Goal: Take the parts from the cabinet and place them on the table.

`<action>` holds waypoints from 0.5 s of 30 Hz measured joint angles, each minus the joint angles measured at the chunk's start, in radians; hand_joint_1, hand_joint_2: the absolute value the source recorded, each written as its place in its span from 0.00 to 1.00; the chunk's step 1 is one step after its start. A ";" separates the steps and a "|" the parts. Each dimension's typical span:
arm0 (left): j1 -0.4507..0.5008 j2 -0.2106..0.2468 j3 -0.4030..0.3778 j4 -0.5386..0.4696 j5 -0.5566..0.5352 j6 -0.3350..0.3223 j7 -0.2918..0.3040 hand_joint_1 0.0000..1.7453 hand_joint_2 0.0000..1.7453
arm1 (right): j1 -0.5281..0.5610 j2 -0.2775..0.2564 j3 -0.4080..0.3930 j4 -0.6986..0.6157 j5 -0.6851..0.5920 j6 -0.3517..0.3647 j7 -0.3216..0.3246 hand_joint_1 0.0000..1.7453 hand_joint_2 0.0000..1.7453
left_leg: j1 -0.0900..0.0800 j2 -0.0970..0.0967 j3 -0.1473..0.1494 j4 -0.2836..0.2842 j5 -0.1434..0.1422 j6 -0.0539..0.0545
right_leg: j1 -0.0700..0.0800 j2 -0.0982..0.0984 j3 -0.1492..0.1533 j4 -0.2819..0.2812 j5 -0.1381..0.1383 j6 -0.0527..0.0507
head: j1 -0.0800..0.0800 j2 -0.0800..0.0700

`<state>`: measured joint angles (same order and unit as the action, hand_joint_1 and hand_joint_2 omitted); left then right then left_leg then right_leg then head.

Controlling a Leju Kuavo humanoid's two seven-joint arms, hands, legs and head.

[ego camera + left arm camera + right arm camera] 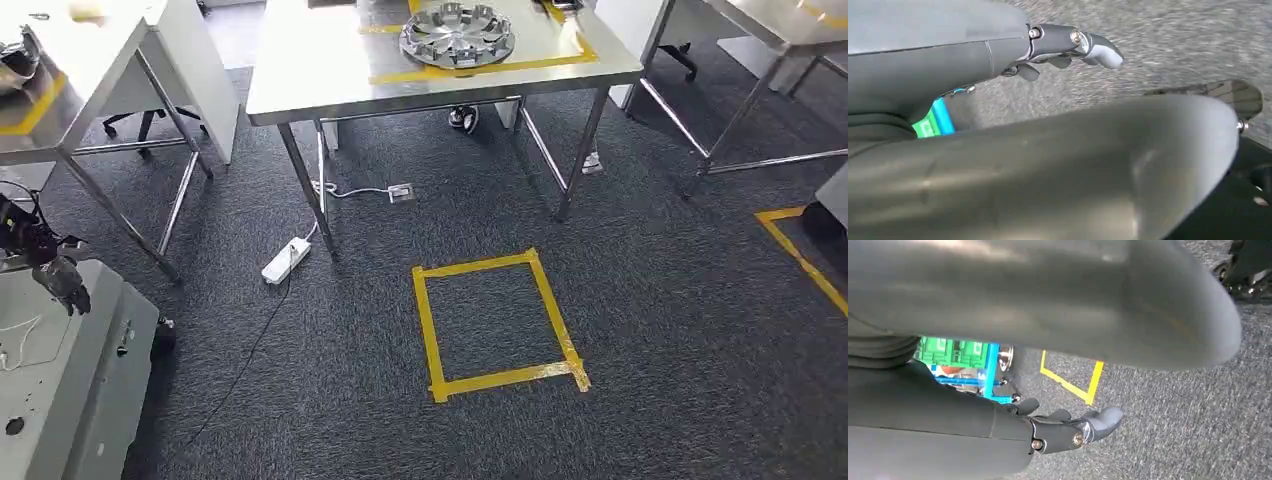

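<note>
The steel surface [300, 80] ahead already carries one silver wheel cover [457, 34] inside its yellow tape, so the robot should walk to the cabinet for another part, both arms hanging, left hand [1068, 47] and right hand [1068, 427] holding nothing, fingers loosely apart above grey carpet [650, 300].

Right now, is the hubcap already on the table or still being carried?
On the table. In the head view the hubcap lies flat on the steel table, inside a yellow tape outline. The left hand and right hand hang empty above carpet.
</note>
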<state>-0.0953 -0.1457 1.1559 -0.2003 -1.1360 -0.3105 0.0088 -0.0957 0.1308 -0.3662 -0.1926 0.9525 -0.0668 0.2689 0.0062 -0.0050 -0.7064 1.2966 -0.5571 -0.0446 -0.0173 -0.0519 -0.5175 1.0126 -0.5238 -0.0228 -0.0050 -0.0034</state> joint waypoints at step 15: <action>-0.038 0.007 -0.002 -0.003 -0.002 0.000 -0.036 0.00 0.00 | -0.010 0.004 0.000 0.000 0.009 -0.006 -0.006 0.00 0.00 | -0.016 -0.033 0.140 -0.285 0.096 0.081 | 0.002 0.047 -0.135 0.295 -0.110 0.043 | 0.003 0.000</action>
<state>-0.1336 -0.1388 1.1543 -0.2037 -1.1376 -0.3105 -0.0267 -0.1060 0.1347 -0.3666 -0.1926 0.9617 -0.0725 0.2628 -0.0093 -0.0383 -0.5668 1.0119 -0.4612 0.0368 -0.0150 -0.0046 -0.6527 1.3073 -0.6339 0.0203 -0.0015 -0.0034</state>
